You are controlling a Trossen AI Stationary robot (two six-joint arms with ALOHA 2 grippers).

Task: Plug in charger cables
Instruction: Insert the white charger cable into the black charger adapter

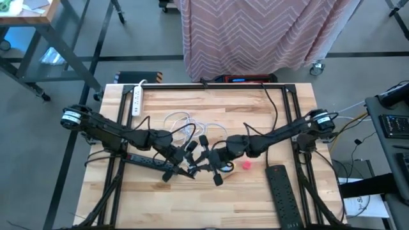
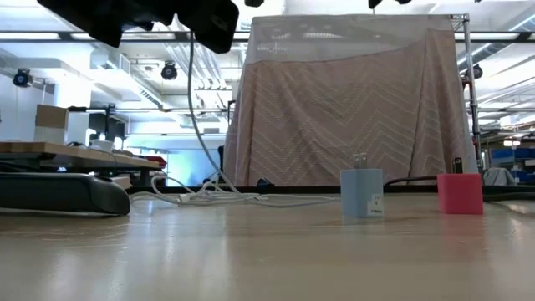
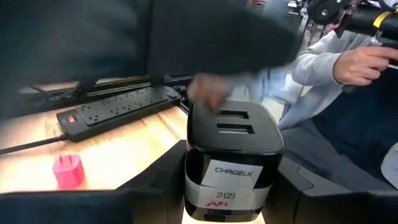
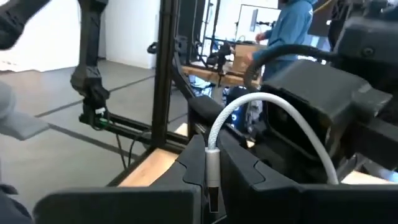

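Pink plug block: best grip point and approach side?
Pinch the pink plug block across two opposite flat sides, low on the body, coming from above: it stands upright and alone on the table, prongs up. Both grippers are full now: left gripper on a black charger block, right gripper on a white cable.

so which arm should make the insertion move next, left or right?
Probably the right. Its gripper pinches a white cable by the connector end, free to steer in. The left gripper clamps a black charger block, slots showing, so it looks better placed holding that steady.
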